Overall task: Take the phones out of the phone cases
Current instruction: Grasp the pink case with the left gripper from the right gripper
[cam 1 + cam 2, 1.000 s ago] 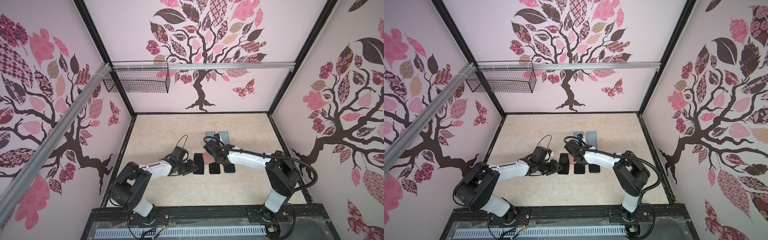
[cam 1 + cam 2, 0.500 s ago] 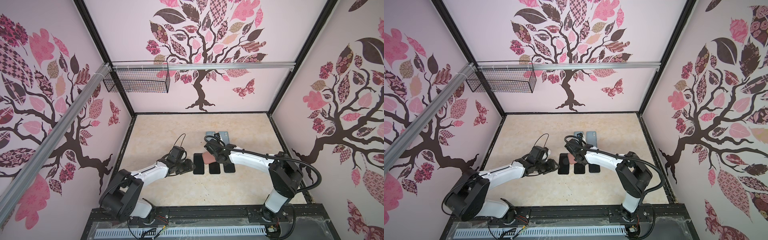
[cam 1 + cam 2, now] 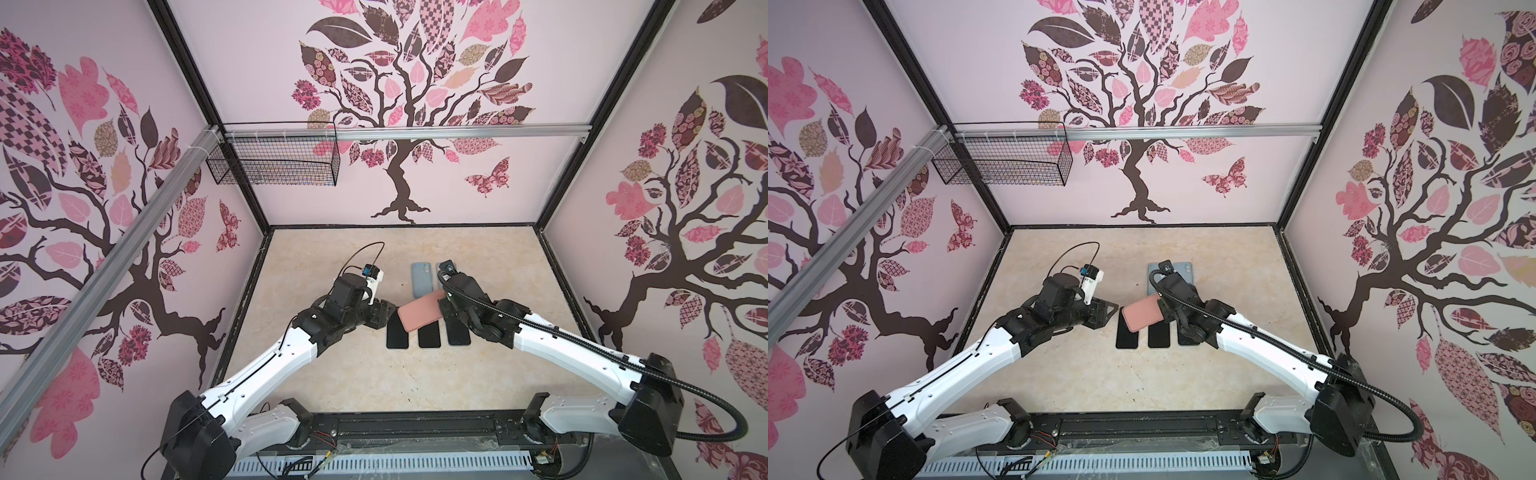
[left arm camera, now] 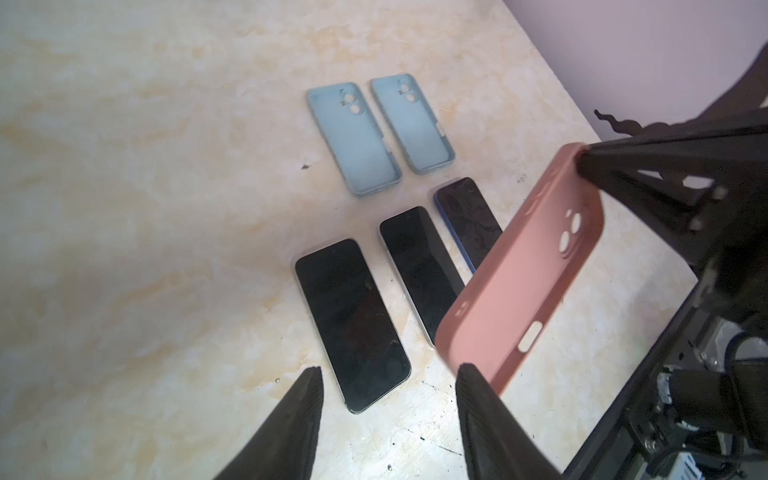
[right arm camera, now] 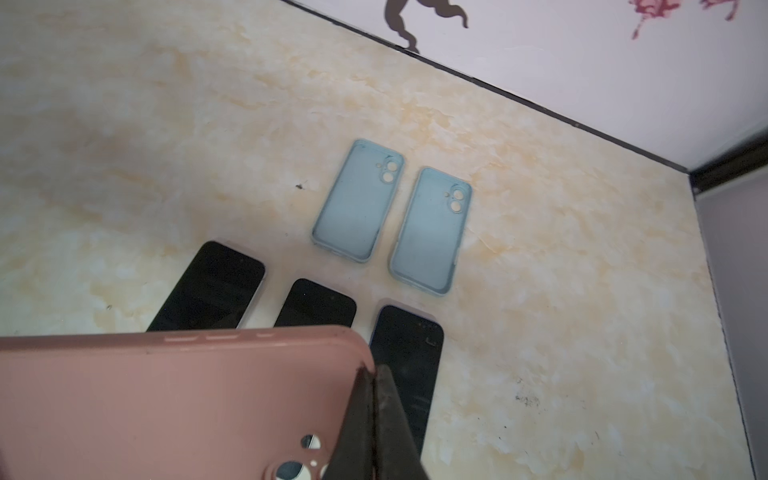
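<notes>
My right gripper (image 3: 444, 306) (image 5: 374, 374) is shut on the edge of a pink phone case (image 3: 420, 312) (image 3: 1142, 313) (image 4: 523, 266) (image 5: 174, 399). It holds the case tilted in the air over the phones. The table shows through the case's camera holes. Three dark phones lie screen up in a row on the table: left (image 3: 397, 334) (image 4: 352, 320), middle (image 3: 429, 337) (image 4: 419, 266), and right (image 3: 458, 336) (image 4: 467, 220). My left gripper (image 3: 384, 318) (image 3: 1106, 313) (image 4: 388, 370) is open just left of the left phone, with nothing between its fingers.
Two empty light-blue cases (image 4: 353, 137) (image 4: 411, 124) (image 5: 357, 199) (image 5: 430, 230) lie side by side beyond the phones. In both top views my right wrist covers part of them. A wire basket (image 3: 274, 164) hangs at the back left. Black frame edges border the marbled table (image 3: 332, 374).
The left gripper's jaws have spread wider, and its arm has risen higher and stretched out. The right gripper still holds the pink case above the phones.
</notes>
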